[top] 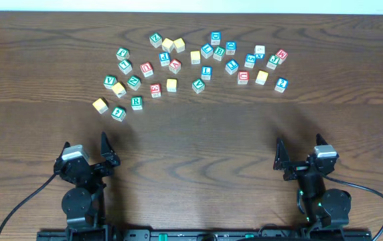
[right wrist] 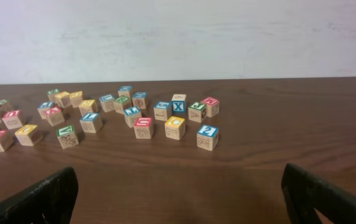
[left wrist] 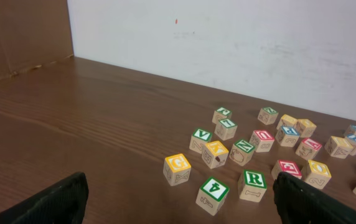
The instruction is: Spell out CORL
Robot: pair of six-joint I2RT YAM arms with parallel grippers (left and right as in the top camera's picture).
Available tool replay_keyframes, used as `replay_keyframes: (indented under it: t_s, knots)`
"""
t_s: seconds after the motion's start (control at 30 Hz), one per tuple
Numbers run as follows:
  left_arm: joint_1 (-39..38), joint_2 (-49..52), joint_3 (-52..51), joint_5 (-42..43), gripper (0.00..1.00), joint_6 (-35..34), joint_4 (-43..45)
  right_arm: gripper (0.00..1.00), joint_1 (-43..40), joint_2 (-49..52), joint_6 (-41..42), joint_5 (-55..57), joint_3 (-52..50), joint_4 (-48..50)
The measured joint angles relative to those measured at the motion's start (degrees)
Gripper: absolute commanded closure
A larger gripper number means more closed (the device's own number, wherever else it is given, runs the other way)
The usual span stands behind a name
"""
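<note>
The wooden cubes lie scattered across the far half of the table. The green R cube [top: 136, 102] [left wrist: 253, 180] sits at the near left of the group, beside a green 4 cube [left wrist: 214, 191]. A blue L cube [top: 206, 71] lies near the middle. Several yellow-topped cubes are spread about, such as one [top: 171, 84] by the middle and another [top: 262, 77] [right wrist: 175, 124] to the right; I cannot read their letters from above. My left gripper [top: 86, 146] [left wrist: 181, 208] and right gripper [top: 300, 147] [right wrist: 181, 205] stand open and empty near the front edge, well short of the cubes.
Red-, green- and blue-lettered cubes fill out the cluster, among them a yellow G cube [left wrist: 177, 164] and a blue 2 cube [top: 280, 84] [right wrist: 207, 134]. A white wall [right wrist: 178, 37] rises behind the table. Bare dark wood [top: 198, 140] separates the grippers from the cubes.
</note>
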Motion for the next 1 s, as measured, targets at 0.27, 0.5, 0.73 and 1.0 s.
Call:
replay_keyframes:
  t_s: [0.27, 0.5, 0.73, 1.0]
  knots:
    - [0.0, 0.0, 0.0, 0.0, 0.07, 0.0, 0.1, 0.01, 0.0, 0.0, 0.0, 0.0, 0.0, 0.0]
    - [0.0, 0.0, 0.0, 0.0, 0.06, 0.0, 0.2, 0.01, 0.0, 0.0, 0.0, 0.0, 0.0, 0.0]
    - [0.0, 0.0, 0.0, 2.4, 0.06, 0.0, 0.4, 0.01, 0.0, 0.0, 0.0, 0.0, 0.0, 0.0]
    - [0.0, 0.0, 0.0, 3.3, 0.06, 0.0, 0.5, 0.01, 0.0, 0.0, 0.0, 0.0, 0.0, 0.0]
